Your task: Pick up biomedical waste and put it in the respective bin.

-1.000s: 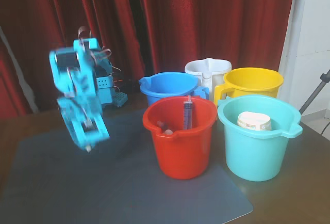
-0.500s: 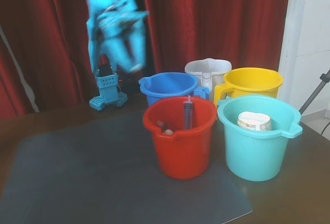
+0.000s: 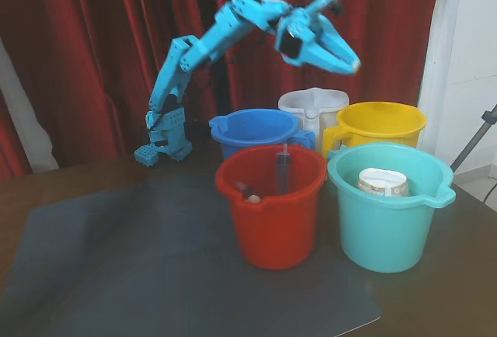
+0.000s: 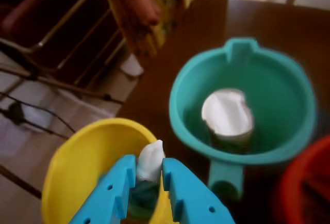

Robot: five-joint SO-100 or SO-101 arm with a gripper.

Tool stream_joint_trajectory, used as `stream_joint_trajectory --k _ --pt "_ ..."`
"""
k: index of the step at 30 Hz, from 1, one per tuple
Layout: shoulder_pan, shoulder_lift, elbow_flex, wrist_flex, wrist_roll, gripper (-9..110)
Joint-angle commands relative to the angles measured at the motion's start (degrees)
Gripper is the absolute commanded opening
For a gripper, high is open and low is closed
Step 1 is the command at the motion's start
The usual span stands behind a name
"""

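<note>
The blue gripper (image 4: pixel 150 171) has its 2 fingers clamped on the white pellet (image 4: pixel 150 161), which sticks out past the tips in the wrist view, directly above the open yellow bucket (image 4: pixel 72 167). At 2 o'clock from the pellet sits the teal bucket (image 4: pixel 181 82) with a white cup (image 4: pixel 227 113) inside. In the fixed view the arm (image 3: pixel 210 42) reaches high over 5 buckets; the red bucket (image 3: pixel 272 228) in front holds an upright syringe (image 3: pixel 283 168).

Home room, red curtains (image 3: pixel 93 42), wooden table (image 3: pixel 466 275)
</note>
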Motion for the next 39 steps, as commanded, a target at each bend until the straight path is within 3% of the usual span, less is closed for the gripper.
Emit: stream_joint_trajectory --k 1,9,25,32,39 --pt "-1.85 -12.83 -15.03 -1.41 0.26 0" --pt "-4.39 -28.21 -29.36 -1.14 -0.18 0" --pt "-8.88 -24.26 -33.57 2.72 0.26 0" --pt "-8.88 -18.9 -33.57 7.65 -0.35 17" --pt "-8.96 -15.64 -33.49 9.67 0.26 12"
